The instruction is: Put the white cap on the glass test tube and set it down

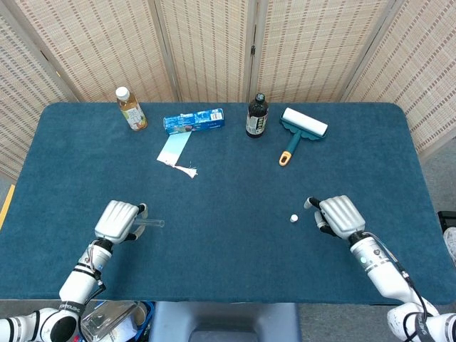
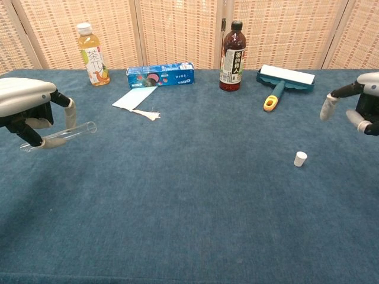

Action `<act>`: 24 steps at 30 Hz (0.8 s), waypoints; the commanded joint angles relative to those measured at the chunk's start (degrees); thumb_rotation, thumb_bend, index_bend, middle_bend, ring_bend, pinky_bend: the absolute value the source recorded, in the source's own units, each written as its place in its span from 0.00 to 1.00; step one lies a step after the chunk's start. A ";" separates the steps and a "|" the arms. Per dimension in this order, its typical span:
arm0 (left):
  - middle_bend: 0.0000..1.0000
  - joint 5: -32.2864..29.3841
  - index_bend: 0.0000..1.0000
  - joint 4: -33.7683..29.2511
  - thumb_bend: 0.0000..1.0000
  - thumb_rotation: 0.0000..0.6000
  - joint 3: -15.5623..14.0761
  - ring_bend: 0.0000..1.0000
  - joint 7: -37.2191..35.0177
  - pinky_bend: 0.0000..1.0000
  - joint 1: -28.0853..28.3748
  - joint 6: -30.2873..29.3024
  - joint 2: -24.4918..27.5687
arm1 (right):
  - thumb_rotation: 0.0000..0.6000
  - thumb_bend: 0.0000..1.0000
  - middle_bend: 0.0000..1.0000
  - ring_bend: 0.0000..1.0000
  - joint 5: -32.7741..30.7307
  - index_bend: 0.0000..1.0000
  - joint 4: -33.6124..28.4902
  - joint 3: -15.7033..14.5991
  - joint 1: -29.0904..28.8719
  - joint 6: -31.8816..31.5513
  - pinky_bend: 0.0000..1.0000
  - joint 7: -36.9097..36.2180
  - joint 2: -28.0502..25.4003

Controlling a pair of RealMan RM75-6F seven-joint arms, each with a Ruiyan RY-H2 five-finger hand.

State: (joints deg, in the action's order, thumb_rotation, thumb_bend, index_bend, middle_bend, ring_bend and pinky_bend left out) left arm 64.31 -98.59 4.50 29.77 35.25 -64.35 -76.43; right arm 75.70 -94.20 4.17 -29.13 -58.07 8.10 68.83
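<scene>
My left hand (image 1: 116, 221) is holding the tube (image 2: 59, 136) between thumb and fingers, lifted off the table (image 1: 228, 249), its open end pointing toward my right side (the glass is nearly level, tipping up a little at that end in the chest view). The rest of those fingers (image 2: 70, 111) are curling over the top of the glass.

My right hand (image 1: 340, 216) is holding nothing. Its fingers (image 2: 327, 108) are hanging apart and loosely bent, raised above the cloth. The cap (image 1: 293, 218) is standing on the table by itself, just beside those fingertips on their inner side, not touching them; in the chest view it is sitting below and inward of the hand (image 2: 366, 102), open end up.

Far beyond my fingers, along the back edge, a tea bottle (image 1: 132, 109) is standing beyond my left hand, then a blue box (image 1: 193, 120) lying flat with a pale sheet (image 1: 173, 150) just in front of it. A dark bottle (image 1: 256, 116) is standing near the middle, and a lint roller (image 1: 301, 129) is lying beside it, beyond my right hand, its yellow-tipped handle pointing back toward me.
</scene>
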 commanded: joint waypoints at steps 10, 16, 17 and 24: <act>1.00 -0.16 0.65 -0.83 0.38 1.00 0.02 1.00 1.25 1.00 -0.23 -0.37 0.06 | 1.00 0.32 0.53 0.58 3.33 0.25 0.64 -0.33 0.20 -0.80 0.69 -0.06 -0.21; 1.00 -0.15 0.65 -0.77 0.38 1.00 0.01 1.00 1.41 1.00 -0.28 -0.29 -0.10 | 1.00 0.13 0.94 0.99 3.92 0.28 2.36 0.76 -0.16 -2.79 1.00 1.96 2.01; 1.00 -0.16 0.65 -0.76 0.38 1.00 -0.03 1.00 1.43 1.00 -0.30 -0.26 -0.13 | 1.00 0.11 0.97 1.00 3.74 0.30 2.46 0.91 -0.22 -2.81 1.00 2.05 2.28; 1.00 -0.17 0.65 -0.38 0.38 1.00 -0.01 1.00 1.25 1.00 -0.27 0.11 -0.43 | 1.00 0.14 1.00 1.00 1.62 0.47 4.14 1.40 -1.22 -0.90 1.00 3.08 3.74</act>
State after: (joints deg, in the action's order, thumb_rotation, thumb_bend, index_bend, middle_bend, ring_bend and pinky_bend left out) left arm 64.12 -98.98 4.49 31.02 34.97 -64.25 -76.86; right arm 77.72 -90.50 5.46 -30.13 -59.35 11.02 72.21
